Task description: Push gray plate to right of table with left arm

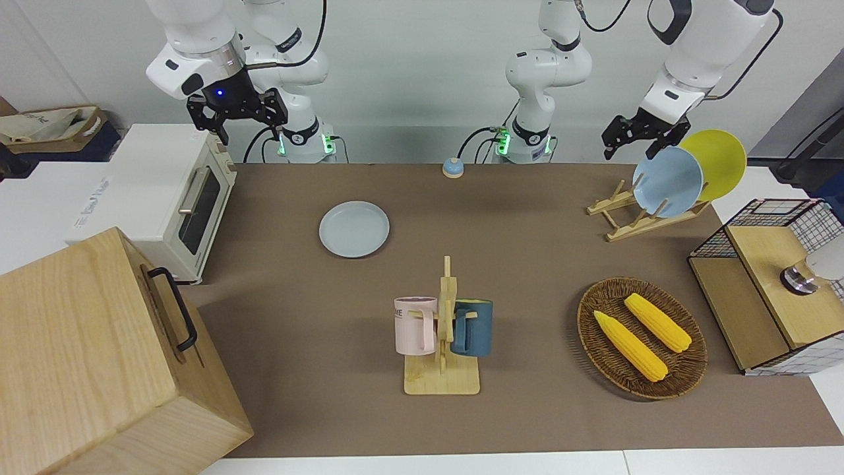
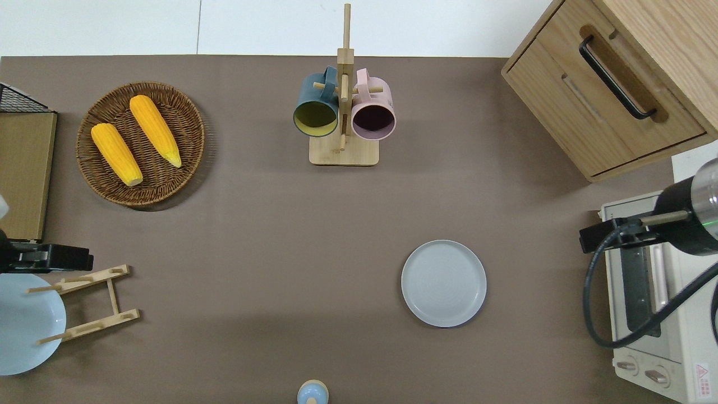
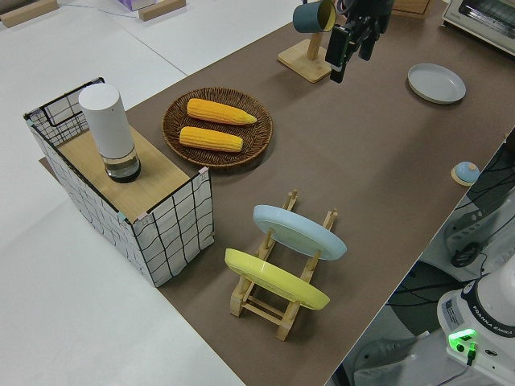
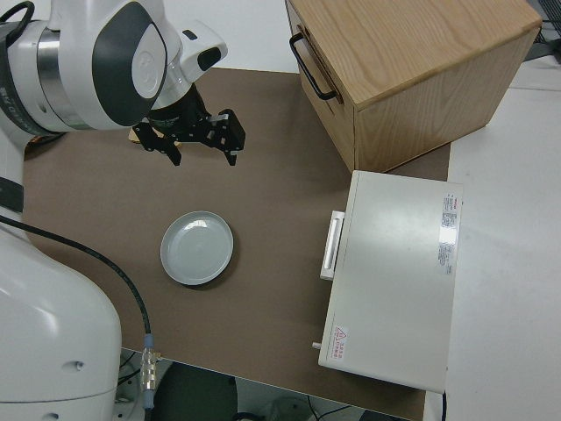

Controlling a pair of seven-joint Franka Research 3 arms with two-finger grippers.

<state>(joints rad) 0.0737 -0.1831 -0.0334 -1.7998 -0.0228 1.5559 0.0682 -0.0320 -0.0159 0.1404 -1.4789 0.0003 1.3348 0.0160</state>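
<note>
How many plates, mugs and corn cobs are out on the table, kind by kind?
Plates: 3 (gray plate, sky-blue plate, yellow plate)
Mugs: 2 (pink mug, dark teal mug)
Corn cobs: 2 (one, another)
Total: 7

A pale blue-gray round plate lies on the plain brown matte worktop; two yellow corn cobs fill a dark woven wicker basket.

Two glossy white arms of rounded segments — black cables looping along them, green lights at the bases, a blue light above the right gripper — both grippers black.
</note>
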